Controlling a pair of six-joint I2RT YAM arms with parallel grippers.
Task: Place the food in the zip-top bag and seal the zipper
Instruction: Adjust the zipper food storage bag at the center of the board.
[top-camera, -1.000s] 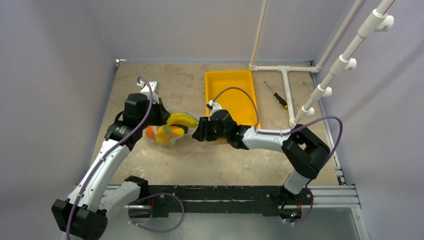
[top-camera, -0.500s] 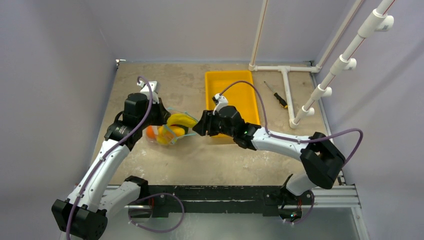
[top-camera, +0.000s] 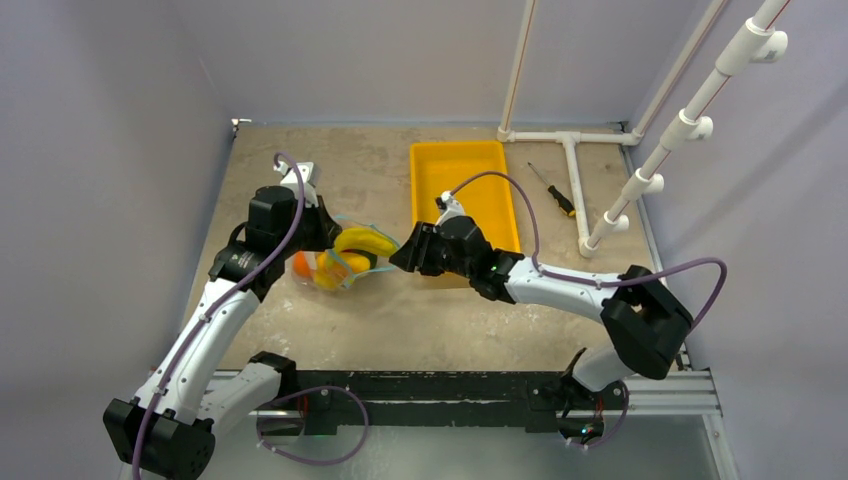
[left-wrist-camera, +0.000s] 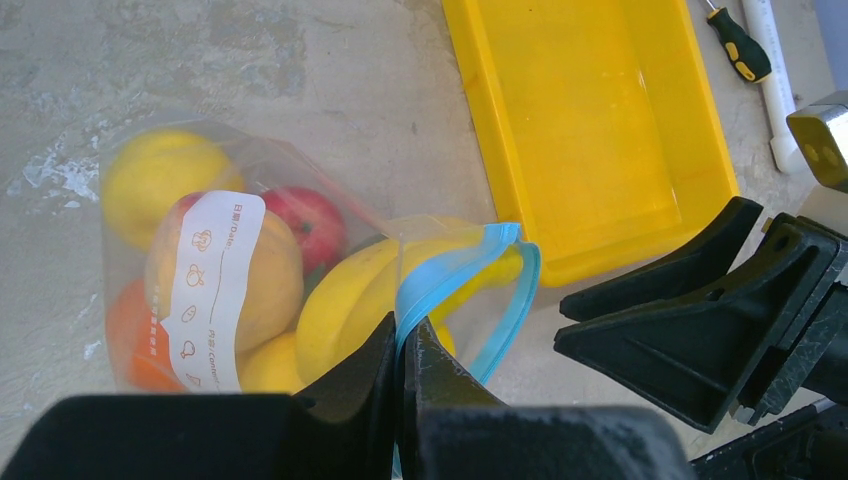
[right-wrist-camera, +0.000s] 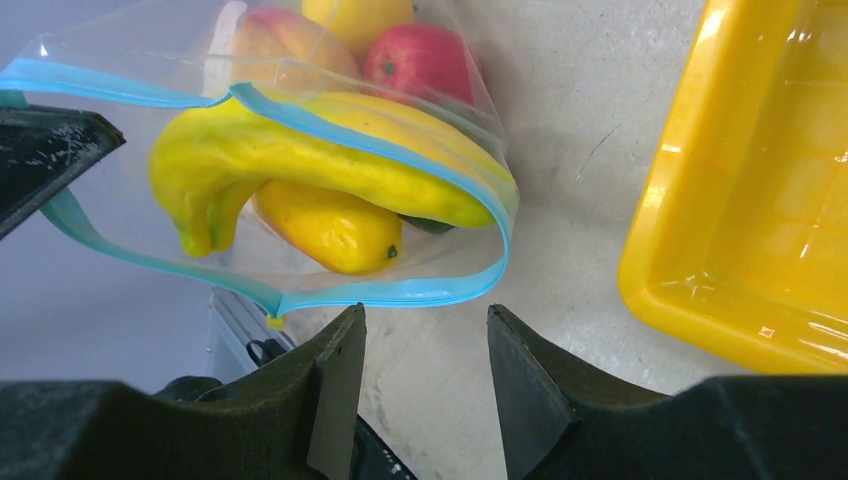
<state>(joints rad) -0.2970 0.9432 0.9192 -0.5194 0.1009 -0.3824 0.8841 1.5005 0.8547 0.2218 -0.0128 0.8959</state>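
The clear zip-top bag (top-camera: 335, 262) lies left of centre on the table, full of food: bananas (right-wrist-camera: 330, 160), a red apple (right-wrist-camera: 422, 60), a lemon (left-wrist-camera: 155, 175), an orange (left-wrist-camera: 130, 340). Its mouth gapes, the teal-blue zipper (right-wrist-camera: 400, 293) looping round the bananas. My left gripper (left-wrist-camera: 402, 335) is shut on the zipper strip (left-wrist-camera: 450, 270) at one end of the mouth. My right gripper (right-wrist-camera: 425, 320) is open, its fingertips just short of the zipper's lower edge, nothing between them. In the top view the right gripper (top-camera: 402, 255) sits just right of the bag.
A yellow tray (top-camera: 465, 195) stands just behind the right gripper, close to its wrist. A screwdriver (top-camera: 552, 190) and a white pipe frame (top-camera: 575, 190) lie at the back right. Walls enclose the table on the left and behind.
The right arm has swung its elbow out to the right and its gripper has risen slightly. The left arm and the bag have stayed still.
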